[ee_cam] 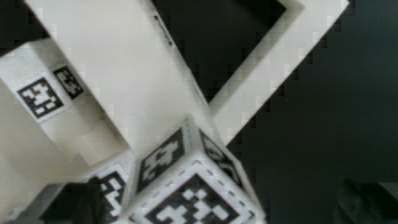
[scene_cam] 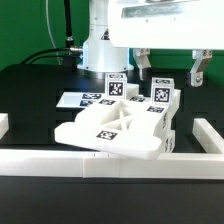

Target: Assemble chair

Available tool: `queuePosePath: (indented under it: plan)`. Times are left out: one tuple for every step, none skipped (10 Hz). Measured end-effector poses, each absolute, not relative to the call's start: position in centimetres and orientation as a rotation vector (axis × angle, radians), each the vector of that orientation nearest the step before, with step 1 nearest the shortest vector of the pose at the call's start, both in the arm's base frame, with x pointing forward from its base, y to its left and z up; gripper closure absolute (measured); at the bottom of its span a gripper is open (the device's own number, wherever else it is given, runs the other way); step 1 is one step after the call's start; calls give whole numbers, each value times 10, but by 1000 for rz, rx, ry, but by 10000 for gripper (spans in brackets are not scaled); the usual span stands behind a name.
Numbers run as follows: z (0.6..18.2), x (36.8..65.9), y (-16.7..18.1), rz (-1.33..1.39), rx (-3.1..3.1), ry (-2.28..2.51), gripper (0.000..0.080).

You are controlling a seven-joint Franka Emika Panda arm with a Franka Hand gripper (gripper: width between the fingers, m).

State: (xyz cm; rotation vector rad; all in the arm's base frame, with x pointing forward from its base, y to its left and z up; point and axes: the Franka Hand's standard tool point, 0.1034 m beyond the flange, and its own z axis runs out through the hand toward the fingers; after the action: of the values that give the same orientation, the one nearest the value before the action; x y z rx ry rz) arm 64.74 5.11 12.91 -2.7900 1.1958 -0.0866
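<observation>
With fingers spread wide and empty, claw (scene_cam: 170, 66) poised just above the chair (scene_cam: 118, 130), pointing down.

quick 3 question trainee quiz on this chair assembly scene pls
1. True or false: the jaws are clamped on the chair.
2. Where does the marker board lie: A) behind the chair, toward the exterior view's left, B) on the seat plate?
3. What long white part runs along the table's front edge?

Key: 1 false, the gripper hangs open above the chair. 2 A. 3 the border rail.
</observation>
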Motion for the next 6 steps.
queuePosePath:
  plan:
    - [129,647,51,-95,-2854,1044,151]
    - [129,647,52,-104,-2915,883,151]
    - [130,648,52,-117,-2980,672,151]
    - [131,650,53,-129,-3011,529,151]
    - [131,650,54,-136,-3032,400,151]
    - [131,650,53,-140,-3046,300,151]
